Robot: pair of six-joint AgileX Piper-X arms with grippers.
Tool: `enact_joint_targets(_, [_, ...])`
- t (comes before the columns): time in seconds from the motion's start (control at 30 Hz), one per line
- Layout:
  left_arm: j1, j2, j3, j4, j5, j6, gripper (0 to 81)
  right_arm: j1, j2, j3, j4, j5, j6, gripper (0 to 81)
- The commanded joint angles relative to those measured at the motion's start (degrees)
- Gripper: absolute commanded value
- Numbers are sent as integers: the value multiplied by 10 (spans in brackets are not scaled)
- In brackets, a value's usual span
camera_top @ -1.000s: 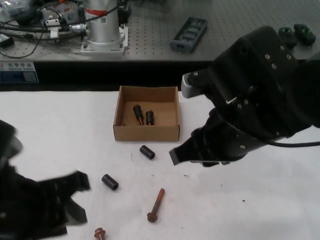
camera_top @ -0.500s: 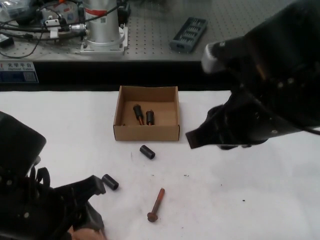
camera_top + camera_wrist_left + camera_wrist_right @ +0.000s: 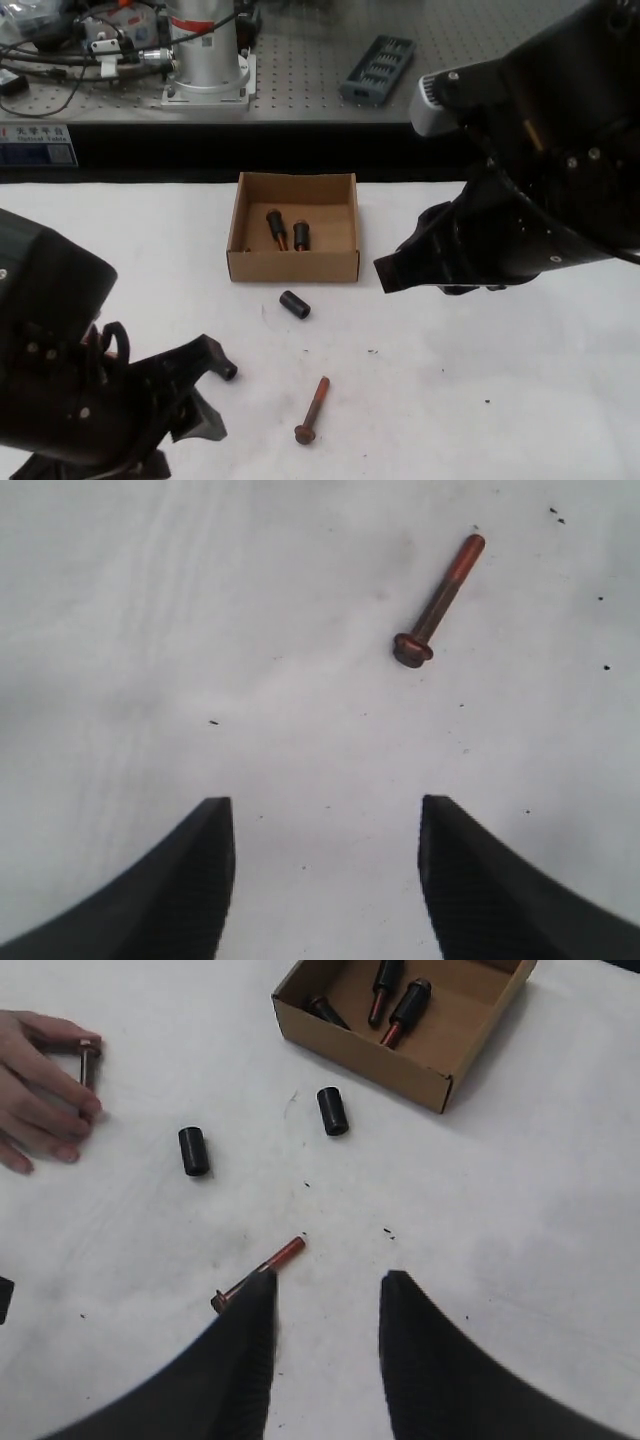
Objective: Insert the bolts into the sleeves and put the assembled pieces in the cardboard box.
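Left hand [image 3: 322, 805] hangs over the bare white counter [image 3: 500, 400] at about 7 o'clock from the cardboard box [image 3: 293, 266], its two fingers spread wide with nothing between them; the right hand [image 3: 328, 1280] is raised at about 3 o'clock from the box, its fingers parted by a narrower gap, and it too holds nothing. Inside the box an assembled piece [image 3: 275, 228], a bolt seated in its sleeve, lies just at 9 o'clock of a second assembled piece [image 3: 299, 235]; the two are close together. A loose sleeve [image 3: 294, 304] lies on the counter just at 6 o'clock of the box's near wall, not touching it; a second sleeve [image 3: 193, 1150] sits at about 8 o'clock from the first, and in the high view it is partly hidden behind a finger of the left hand. A loose bolt [image 3: 312, 410] lies at 6 o'clock from the loose sleeve, well apart, with its head toward 6 o'clock; in the right wrist view its head end sits beside one finger of the right hand. In that view a person's fingers [image 3: 55, 1085] rest on the counter near the second sleeve, apart from it, pinching a second bolt [image 3: 88, 1060].
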Motion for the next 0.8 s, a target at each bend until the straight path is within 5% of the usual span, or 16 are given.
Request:
enact_joint_targets(0.0, [-3, 2, -6, -13, 1, -11, 410, -4, -6, -2, -1, 1, -4, 259])
enact_joint_targets(0.33, [5, 11, -6, -34, -69, -9, 410, -4, -6, 58, -4, 1, -4, 259])
enact_joint_targets(0.77, [140, 69, -38, -27, -128, 101, 410, -3, -27, 79, -16, -53, 13, 259])
